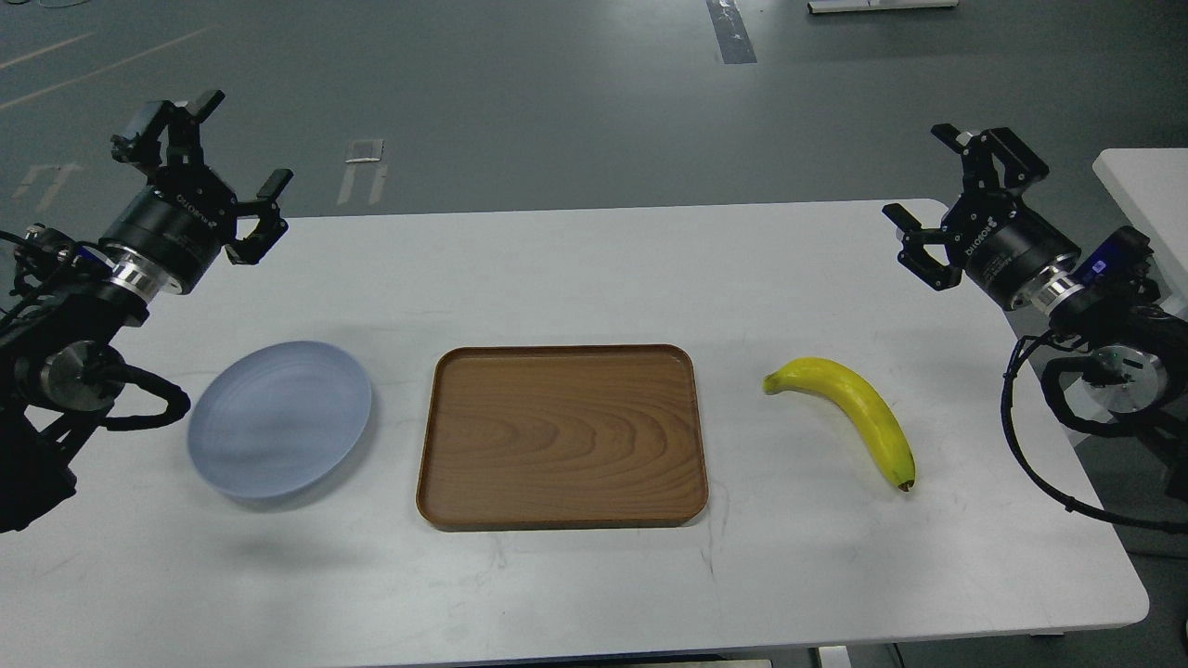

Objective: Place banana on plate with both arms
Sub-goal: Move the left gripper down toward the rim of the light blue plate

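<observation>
A curved yellow banana [852,413] lies on the white table at the right, its greenish stem end pointing left and its dark tip toward the front. The pale blue-grey plate [278,419] rests on the table at the left, with nothing on it. My left gripper [206,160] hangs open above the table's back left corner, well behind the plate. My right gripper [928,186] is open too, raised over the back right corner, behind and to the right of the banana. Neither gripper holds anything.
A rectangular brown wood-grain tray [561,434] sits in the middle of the white table [594,594], between plate and banana. Grey floor lies beyond the far edge. Another white surface [1151,186] shows at the far right.
</observation>
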